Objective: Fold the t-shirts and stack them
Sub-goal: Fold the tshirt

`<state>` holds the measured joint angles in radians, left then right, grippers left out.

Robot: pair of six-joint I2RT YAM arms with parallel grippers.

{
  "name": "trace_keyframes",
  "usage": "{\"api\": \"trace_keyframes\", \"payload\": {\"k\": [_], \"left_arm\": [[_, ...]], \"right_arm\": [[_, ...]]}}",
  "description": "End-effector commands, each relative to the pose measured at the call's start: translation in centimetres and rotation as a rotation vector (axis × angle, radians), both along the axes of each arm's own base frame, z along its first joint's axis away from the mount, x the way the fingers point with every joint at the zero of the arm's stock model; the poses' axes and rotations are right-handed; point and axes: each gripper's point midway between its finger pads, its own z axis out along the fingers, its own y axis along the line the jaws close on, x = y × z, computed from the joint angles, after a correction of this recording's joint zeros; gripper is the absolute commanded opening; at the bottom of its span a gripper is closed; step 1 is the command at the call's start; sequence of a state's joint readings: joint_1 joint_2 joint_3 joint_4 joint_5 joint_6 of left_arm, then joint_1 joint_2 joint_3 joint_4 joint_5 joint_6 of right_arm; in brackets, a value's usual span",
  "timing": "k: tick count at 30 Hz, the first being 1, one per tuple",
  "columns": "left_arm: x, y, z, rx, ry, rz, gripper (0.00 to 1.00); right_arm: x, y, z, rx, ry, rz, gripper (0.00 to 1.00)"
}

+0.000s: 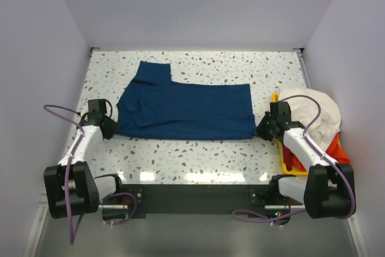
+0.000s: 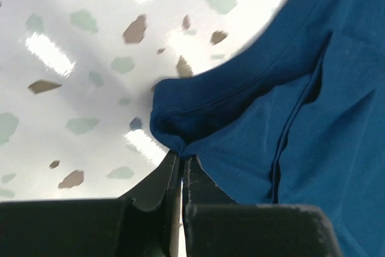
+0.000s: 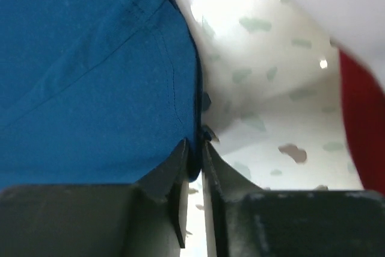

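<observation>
The navy t-shirt (image 1: 186, 109) lies mid-frame on the worktop (image 1: 198, 157), long axis left to right. The left tool (image 1: 111, 129) and right tool (image 1: 263, 129) each pinch one lower corner, with the cloth stretching toward the frame's top.

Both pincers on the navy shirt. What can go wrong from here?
The left pincer and right pincer pinch only the hem of the navy shirt; it may slip on lifting.
The left corner is bunched, so the fold could come out crooked.
The right arm sits beside the bin heaped with a white shirt; a swing might snag it.
</observation>
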<state>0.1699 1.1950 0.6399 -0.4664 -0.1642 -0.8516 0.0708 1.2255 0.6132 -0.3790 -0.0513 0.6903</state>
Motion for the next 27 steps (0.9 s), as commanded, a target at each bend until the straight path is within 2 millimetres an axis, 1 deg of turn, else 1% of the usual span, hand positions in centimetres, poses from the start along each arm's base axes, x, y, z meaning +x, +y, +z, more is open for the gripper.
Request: {"api": "trace_keyframes", "payload": {"k": [1, 2, 3, 4, 5, 6, 7, 8, 9, 10, 11, 12, 13, 14, 15, 16, 17, 18, 19, 20, 21, 22, 23, 24, 25, 26, 27], "left_arm": [[-1.8, 0.4, -0.6, 0.004, 0.023, 0.056, 0.02], [-1.7, 0.4, -0.4, 0.002, 0.012, 0.053, 0.19], [-1.4, 0.3, 0.0, -0.001, -0.011, 0.048, 0.28], [-1.0, -0.1, 0.5, -0.012, -0.031, 0.016, 0.35], [-0.4, -0.3, 1.2, -0.015, -0.063, -0.006, 0.46], [0.1, -0.4, 2.1, -0.012, -0.096, -0.022, 0.50], [1.0, -0.3, 3.6, 0.005, -0.136, -0.053, 0.53], [1.8, -0.3, 4.8, 0.016, -0.175, -0.078, 0.58], [2.3, -0.3, 5.7, 0.024, -0.198, -0.096, 0.58], [3.2, -0.4, 7.3, 0.034, -0.233, -0.127, 0.59], [3.9, -0.5, 8.3, 0.037, -0.269, -0.148, 0.59], [4.5, -0.8, 8.7, 0.031, -0.284, -0.170, 0.59], [5.1, -1.2, 9.3, 0.020, -0.309, -0.200, 0.59], [5.7, -1.7, 9.2, -0.003, -0.318, -0.228, 0.59], [6.2, -2.1, 9.4, -0.015, -0.326, -0.253, 0.58], [6.4, -2.9, 9.3, -0.048, -0.330, -0.289, 0.57], [6.9, -3.1, 9.2, -0.060, -0.339, -0.301, 0.57], [7.2, -3.5, 9.3, -0.074, -0.350, -0.327, 0.57], [7.5, -3.6, 9.6, -0.072, -0.358, -0.338, 0.57], [7.7, -3.6, 9.8, -0.069, -0.357, -0.344, 0.57], [8.3, -3.6, 11.1, -0.052, -0.387, -0.366, 0.57], [8.6, -3.5, 11.7, -0.045, -0.401, -0.374, 0.58], [8.8, -3.6, 12.6, -0.040, -0.421, -0.380, 0.59], [9.3, -3.5, 14.1, -0.028, -0.454, -0.386, 0.59], [9.5, -3.5, 14.9, -0.023, -0.466, -0.387, 0.60], [9.6, -3.5, 15.5, -0.023, -0.470, -0.390, 0.60], [9.9, -3.8, 16.7, -0.029, -0.499, -0.402, 0.61]], "right_arm": [[-2.0, 0.3, 0.5, 0.042, 0.004, -0.035, 0.19], [-2.0, 0.5, 1.4, 0.058, -0.028, -0.025, 0.31], [-1.8, 0.5, 1.8, 0.055, -0.041, -0.018, 0.44], [-1.8, 0.4, 2.2, 0.040, -0.052, 0.003, 0.70], [-1.2, 0.4, 3.3, 0.037, -0.084, 0.016, 0.74], [-1.0, 0.5, 3.9, 0.031, -0.101, 0.034, 0.76], [-0.6, 0.7, 4.6, 0.020, -0.123, 0.066, 0.77], [0.3, 1.0, 6.0, 0.012, -0.163, 0.083, 0.77], [0.7, 1.9, 6.8, -0.015, -0.193, 0.134, 0.77], [1.8, 2.8, 8.7, -0.032, -0.248, 0.159, 0.75], [2.3, 4.0, 9.5, -0.049, -0.269, 0.195, 0.74], [2.8, 6.3, 10.1, -0.121, -0.310, 0.271, 0.73], [3.8, 8.4, 12.1, -0.137, -0.370, 0.315, 0.72], [4.8, 10.6, 12.3, -0.155, -0.399, 0.362, 0.70], [4.4, 14.1, 12.6, -0.177, -0.437, 0.473, 0.68], [5.3, 16.4, 14.3, -0.174, -0.494, 0.511, 0.66], [5.5, 18.5, 14.7, -0.179, -0.525, 0.561, 0.62], [5.7, 22.0, 13.2, -0.209, -0.538, 0.670, 0.59], [6.3, 24.5, 14.9, -0.198, -0.594, 0.709, 0.56], [6.5, 26.4, 14.4, -0.206, -0.602, 0.759, 0.51], [6.1, 29.5, 12.4, -0.231, -0.604, 0.856, 0.51], [6.5, 32.0, 13.4, -0.224, -0.644, 0.888, 0.50], [6.5, 33.6, 13.2, -0.224, -0.656, 0.922, 0.50], [5.8, 35.9, 13.0, -0.223, -0.679, 0.985, 0.49], [6.3, 38.3, 11.6, -0.223, -0.677, 1.021, 0.49], [6.0, 39.9, 11.3, -0.217, -0.688, 1.057, 0.49], [5.4, 41.6, 10.4, -0.231, -0.699, 1.108, 0.49]]}}
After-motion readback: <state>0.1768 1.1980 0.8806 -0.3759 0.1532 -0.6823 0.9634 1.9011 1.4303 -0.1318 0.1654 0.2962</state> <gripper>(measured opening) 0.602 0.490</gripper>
